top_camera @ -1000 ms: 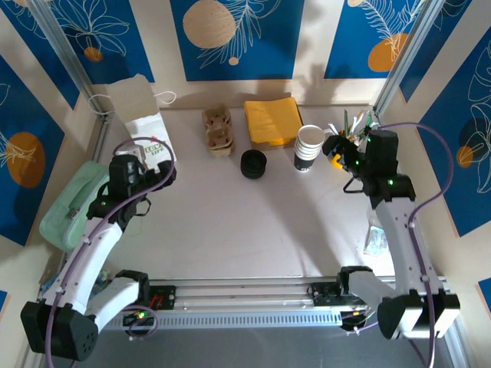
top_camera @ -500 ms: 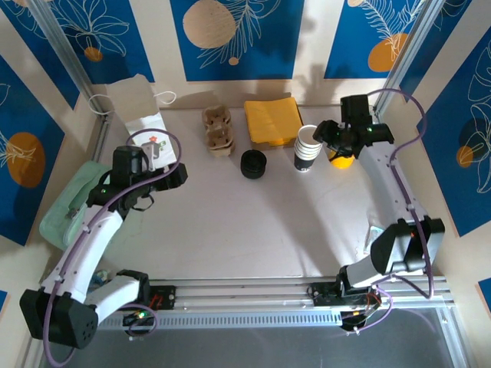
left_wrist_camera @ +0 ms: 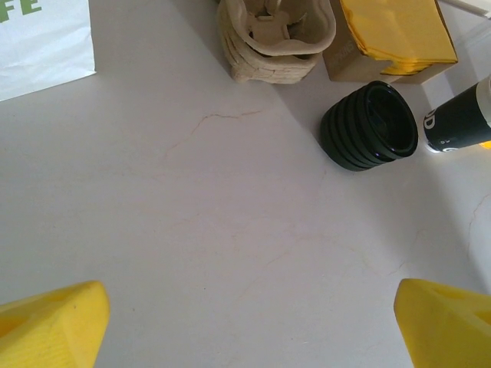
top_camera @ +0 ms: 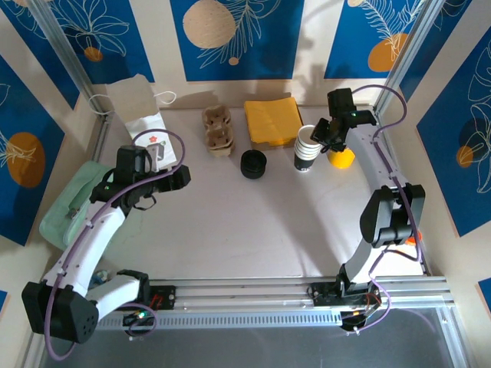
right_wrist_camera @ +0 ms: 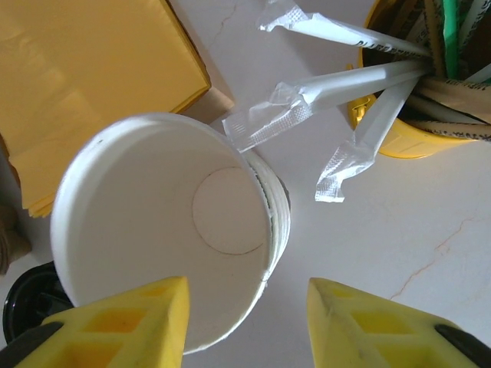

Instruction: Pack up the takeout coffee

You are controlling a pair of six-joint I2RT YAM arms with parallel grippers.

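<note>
The takeout coffee (top_camera: 308, 147) stands at the back of the counter (top_camera: 253, 230), between the black lids (top_camera: 253, 163) and the yellow straw holder (top_camera: 343, 158). My right wrist camera looks into the top cup, white and empty. The left wrist camera gives only its dark lower part. The right gripper (top_camera: 326, 134) is closing its jaws at the rim; a second ago it was further right, by the holder. The left gripper (top_camera: 178, 178) has its jaws released, over bare counter.

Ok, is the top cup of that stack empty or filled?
Empty. The right wrist view looks straight down into the takeout coffee cup and shows its bare white bottom.
</note>
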